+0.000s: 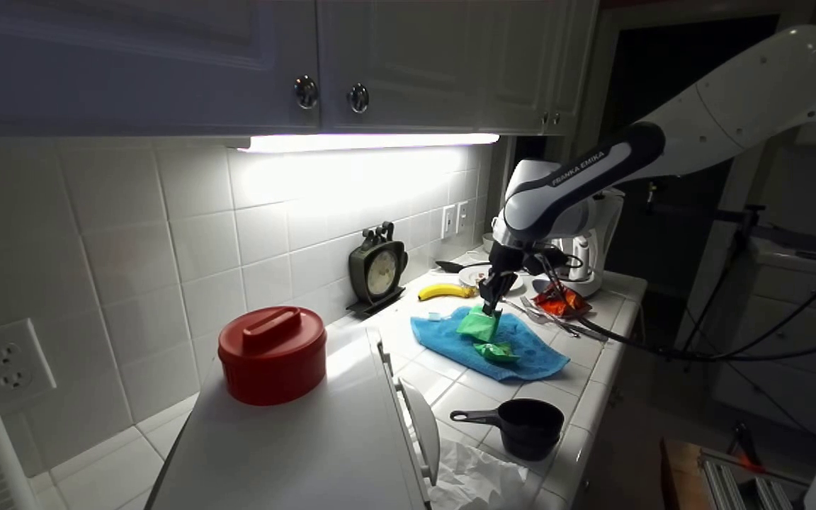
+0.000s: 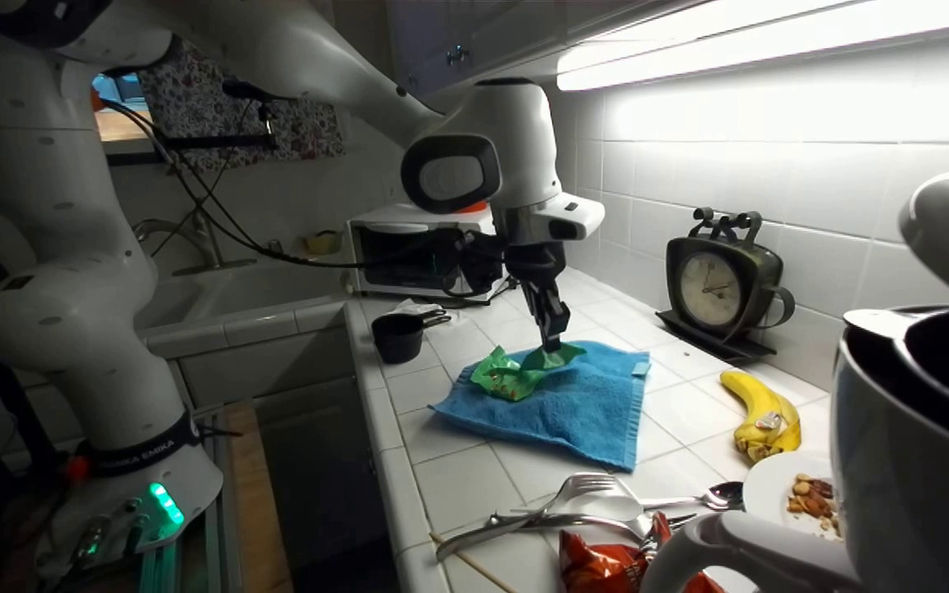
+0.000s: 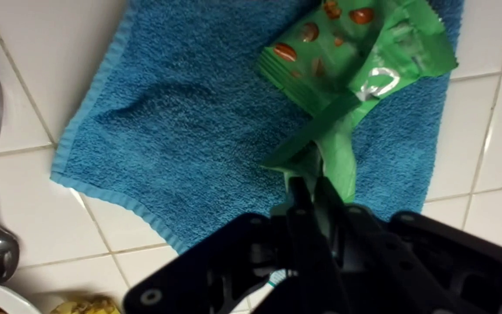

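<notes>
My gripper [image 3: 310,183] points down over a blue towel [image 3: 181,131], its jaws nearly together. Part of a crumpled green snack wrapper [image 3: 340,152] rises to the fingertips and shows in the narrow gap between them, so it appears pinched. More green packaging with printed nuts [image 3: 316,48] lies on the towel; whether both parts are one wrapper I cannot tell. In both exterior views the gripper [image 1: 490,309] [image 2: 553,344] is low above the towel [image 1: 535,348] [image 2: 594,428], with green wrapper [image 1: 479,324] at its tips. The pinched portion is partly hidden by the fingers.
A banana [image 2: 759,408], a clock [image 2: 709,284] and a plate with nuts [image 2: 767,494] stand nearby. Forks [image 2: 594,490], a spoon and a red wrapper [image 1: 562,301] lie near the counter's edge. A black cup [image 1: 530,425] sits opposite. Cabinets [image 1: 443,64] hang above.
</notes>
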Controlling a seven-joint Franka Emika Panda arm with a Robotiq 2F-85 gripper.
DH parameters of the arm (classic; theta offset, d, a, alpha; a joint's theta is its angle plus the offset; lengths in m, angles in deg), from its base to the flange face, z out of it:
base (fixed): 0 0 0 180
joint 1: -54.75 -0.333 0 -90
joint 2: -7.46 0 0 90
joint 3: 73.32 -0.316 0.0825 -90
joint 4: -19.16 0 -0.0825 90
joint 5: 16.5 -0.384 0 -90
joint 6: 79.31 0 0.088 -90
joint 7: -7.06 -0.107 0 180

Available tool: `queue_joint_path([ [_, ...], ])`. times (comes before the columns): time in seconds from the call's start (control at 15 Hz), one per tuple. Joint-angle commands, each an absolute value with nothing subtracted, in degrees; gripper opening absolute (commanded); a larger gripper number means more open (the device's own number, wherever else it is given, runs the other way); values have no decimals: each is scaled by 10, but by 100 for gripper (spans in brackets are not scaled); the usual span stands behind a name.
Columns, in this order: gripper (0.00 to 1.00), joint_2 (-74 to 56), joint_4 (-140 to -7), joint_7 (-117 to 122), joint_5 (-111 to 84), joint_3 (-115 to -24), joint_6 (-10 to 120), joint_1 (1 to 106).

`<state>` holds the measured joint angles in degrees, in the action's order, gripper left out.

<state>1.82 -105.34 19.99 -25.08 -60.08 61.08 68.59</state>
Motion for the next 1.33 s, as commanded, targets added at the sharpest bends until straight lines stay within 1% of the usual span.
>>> queue_joint_path([
  [0.0,43,45,-1076,159,-206,-592,617,690],
  [0.27,71,55,-1085,156,-179,-580,623,697],
  [0.47,91,54,-1097,201,-189,-576,647,706],
  [0.53,99,52,-1101,220,-200,-576,657,708],
  [0.87,100,49,-1121,297,-243,-576,673,724],
  [1.27,100,88,-1136,224,-212,-569,551,724],
])
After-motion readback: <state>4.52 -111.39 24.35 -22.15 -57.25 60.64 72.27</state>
